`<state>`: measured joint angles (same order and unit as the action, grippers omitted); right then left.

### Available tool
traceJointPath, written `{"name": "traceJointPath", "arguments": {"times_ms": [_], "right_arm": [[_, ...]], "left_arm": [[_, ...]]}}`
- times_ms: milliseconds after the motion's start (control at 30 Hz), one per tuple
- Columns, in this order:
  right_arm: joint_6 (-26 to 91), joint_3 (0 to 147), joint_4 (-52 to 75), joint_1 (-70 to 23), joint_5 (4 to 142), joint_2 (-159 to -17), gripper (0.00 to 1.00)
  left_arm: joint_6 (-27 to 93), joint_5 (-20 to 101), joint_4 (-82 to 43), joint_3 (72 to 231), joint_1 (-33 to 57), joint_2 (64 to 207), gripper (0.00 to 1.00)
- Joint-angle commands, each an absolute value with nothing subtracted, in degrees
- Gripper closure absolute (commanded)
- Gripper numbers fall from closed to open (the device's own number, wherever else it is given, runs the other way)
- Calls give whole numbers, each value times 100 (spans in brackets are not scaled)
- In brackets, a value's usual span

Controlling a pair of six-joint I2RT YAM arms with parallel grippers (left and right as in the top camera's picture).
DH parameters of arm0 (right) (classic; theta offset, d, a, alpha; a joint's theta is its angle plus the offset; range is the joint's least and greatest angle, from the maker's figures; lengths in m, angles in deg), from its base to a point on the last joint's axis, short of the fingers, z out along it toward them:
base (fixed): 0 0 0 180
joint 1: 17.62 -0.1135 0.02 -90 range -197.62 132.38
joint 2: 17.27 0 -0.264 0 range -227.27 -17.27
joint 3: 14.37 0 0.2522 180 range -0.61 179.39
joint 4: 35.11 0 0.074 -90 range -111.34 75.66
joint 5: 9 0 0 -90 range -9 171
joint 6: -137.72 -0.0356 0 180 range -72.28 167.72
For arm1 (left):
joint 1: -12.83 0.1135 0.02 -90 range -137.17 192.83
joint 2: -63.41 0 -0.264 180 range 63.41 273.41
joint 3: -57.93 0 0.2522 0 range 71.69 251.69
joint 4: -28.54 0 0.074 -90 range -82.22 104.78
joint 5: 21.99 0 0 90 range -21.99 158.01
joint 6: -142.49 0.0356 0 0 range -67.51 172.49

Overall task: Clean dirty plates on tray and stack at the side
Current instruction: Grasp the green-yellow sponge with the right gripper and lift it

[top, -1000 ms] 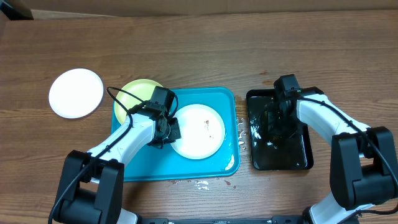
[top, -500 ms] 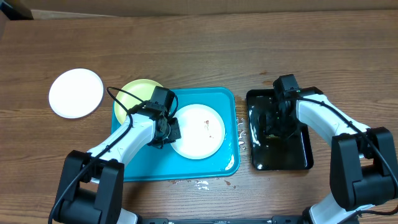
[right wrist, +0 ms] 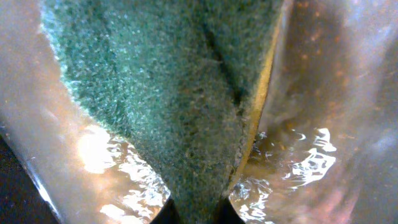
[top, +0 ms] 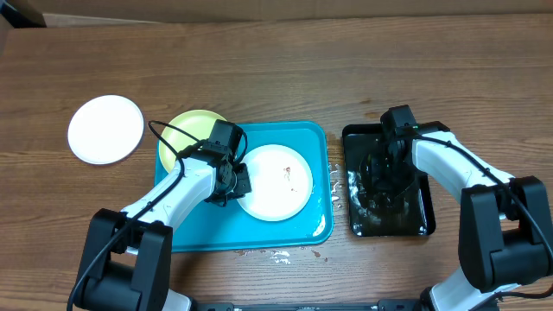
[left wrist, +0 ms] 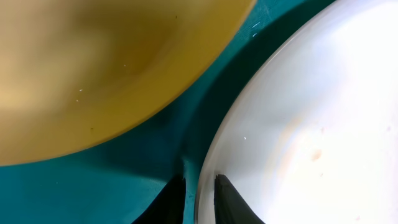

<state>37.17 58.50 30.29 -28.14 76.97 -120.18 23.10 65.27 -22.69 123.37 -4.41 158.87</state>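
A white plate [top: 275, 182] with small brown smears lies on the turquoise tray [top: 259, 235]. A pale yellow-green plate [top: 188, 131] rests at the tray's far left corner. Another white plate [top: 105, 129] lies on the table at the left. My left gripper [top: 239, 181] is shut on the left rim of the smeared white plate [left wrist: 311, 124]; the yellow-green plate [left wrist: 93, 68] and tray [left wrist: 112, 186] show in the left wrist view. My right gripper [top: 383, 166] is shut on a green sponge [right wrist: 168, 93], dipped in the water of the black tray [top: 389, 223].
The black tray of water stands right of the turquoise tray. Water drops [top: 335, 186] lie on the table between the trays and in front of the turquoise tray [top: 281, 254]. A cardboard box edge [top: 22, 13] shows at the far left corner.
The right gripper shifts slightly with the sponge in the black tray's water, and the ripples change. The left arm and the plates have not moved.
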Motion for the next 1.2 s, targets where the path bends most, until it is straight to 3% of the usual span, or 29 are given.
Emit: {"name": "traceJointPath", "arguments": {"times_ms": [0,67,100,133,167,200,267,300,333,400,467,500,533,567,600,767,833,933,1000,1033,1100,1133,1167], "right_arm": [[3724,5671,3027,-2827,7638,-12189,54],[3724,5671,3047,-2827,7638,-12189,37],[3724,5671,3047,-2827,7638,-12189,36],[3724,5671,3047,-2827,7638,-12189,67],[3724,5671,3047,-2827,7638,-12189,89],[3724,5671,3047,-2827,7638,-12189,96],[3724,5671,3049,-2827,7638,-12189,96],[3724,5671,3049,-2827,7638,-12189,69],[3724,5671,3056,-2827,7638,-12189,57],[3724,5671,3069,-2827,7638,-12189,48],[3726,5671,3071,-2827,7638,-12189,96],[3726,5671,3058,-2827,7640,-12189,96],[3726,5671,3018,-2827,7642,-12189,83],[3724,5677,2992,-2827,7640,-12189,50],[3726,5703,2983,-2827,7642,-12189,30],[3728,5791,2887,-2827,7821,-12189,28],[3728,5791,2778,-2827,7909,-12189,20],[3728,5791,2468,-2827,7994,-12189,19],[3724,5791,2284,-2827,7988,-12189,26],[3726,5791,2229,-2827,7988,-12189,39],[3726,5787,2229,-2827,7985,-12189,83],[3724,5782,2249,-2829,7985,-12189,93],[3726,5773,2269,-2834,7985,-12189,95]], "left_arm": [[2380,6569,-2267,12282,-447,15891,81],[2380,6569,-2267,12282,-447,15891,80],[2380,6569,-2267,12282,-447,15891,80],[2380,6569,-2267,12282,-447,15891,80],[2382,6569,-2267,12282,-447,15891,80],[2380,6569,-2267,12282,-447,15891,80],[2380,6569,-2267,12282,-447,15891,80],[2380,6569,-2269,12282,-447,15891,80],[2380,6569,-2267,12282,-447,15891,80],[2380,6569,-2267,12282,-447,15891,80],[2380,6569,-2267,12282,-447,15891,80],[2380,6569,-2269,12282,-447,15891,80],[2382,6569,-2269,12282,-447,15891,80],[2380,6569,-2269,12282,-447,15891,79],[2380,6569,-2267,12282,-447,15891,79],[2385,6569,-2272,12280,-447,15891,78],[2385,6571,-2269,12273,-447,15891,78],[2380,6645,-2256,12252,-447,15891,78],[2378,6698,-2241,12249,-447,15891,78],[2380,6698,-2239,12249,-447,15891,78],[2380,6698,-2243,12249,-447,15891,78],[2380,6698,-2243,12249,-447,15891,78],[2380,6698,-2241,12249,-447,15891,78]]}}
